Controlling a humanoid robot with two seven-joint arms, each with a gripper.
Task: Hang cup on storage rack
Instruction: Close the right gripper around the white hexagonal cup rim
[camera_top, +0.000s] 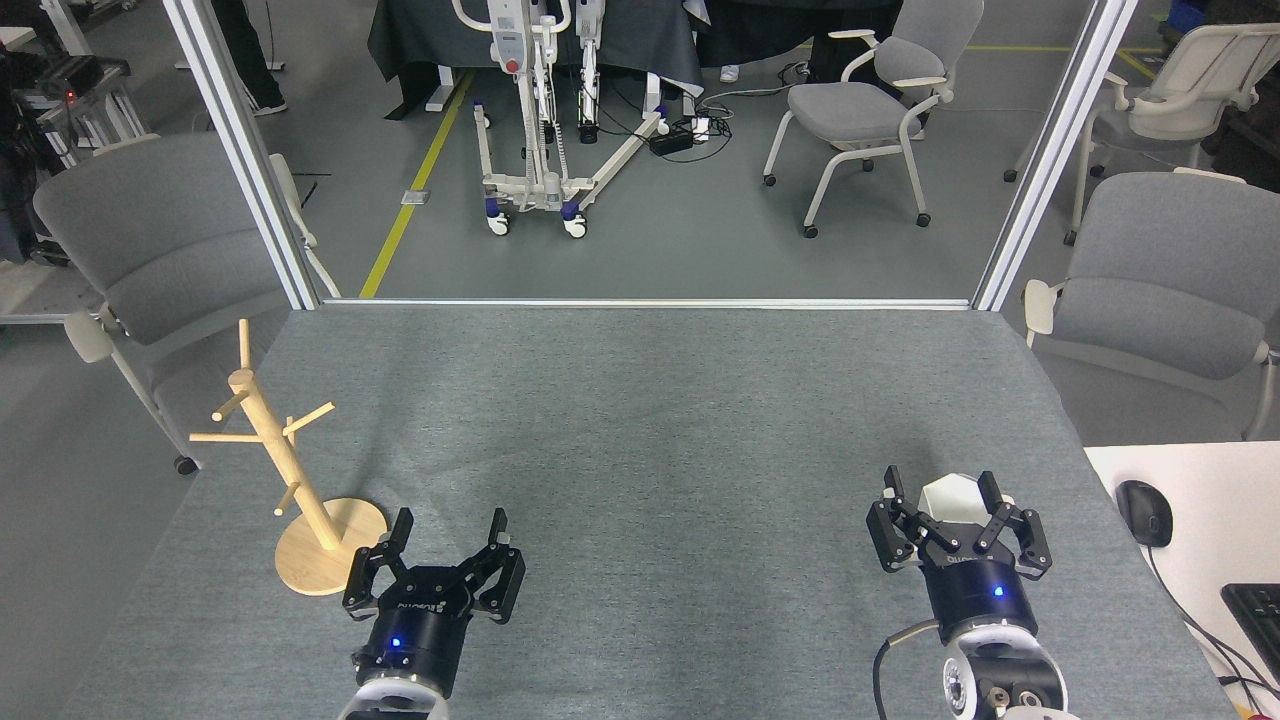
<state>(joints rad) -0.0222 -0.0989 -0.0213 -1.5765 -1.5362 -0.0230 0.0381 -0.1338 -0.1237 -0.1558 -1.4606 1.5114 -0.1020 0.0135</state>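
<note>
The cup (952, 497) is seen between the spread fingers of the right gripper (940, 500), its white faceted body standing on the grey table (660, 420). Whether the fingers touch it cannot be told; the jaws are set wide on either side of it. The storage rack (290, 465) is found far to the left of that gripper, upright on its round base, just beside and to the left of the left gripper (450, 530). That gripper is held open and empty above the table. A computer mouse (1145, 512) is seen right of the right gripper, on a white desk (1190, 560).
</note>
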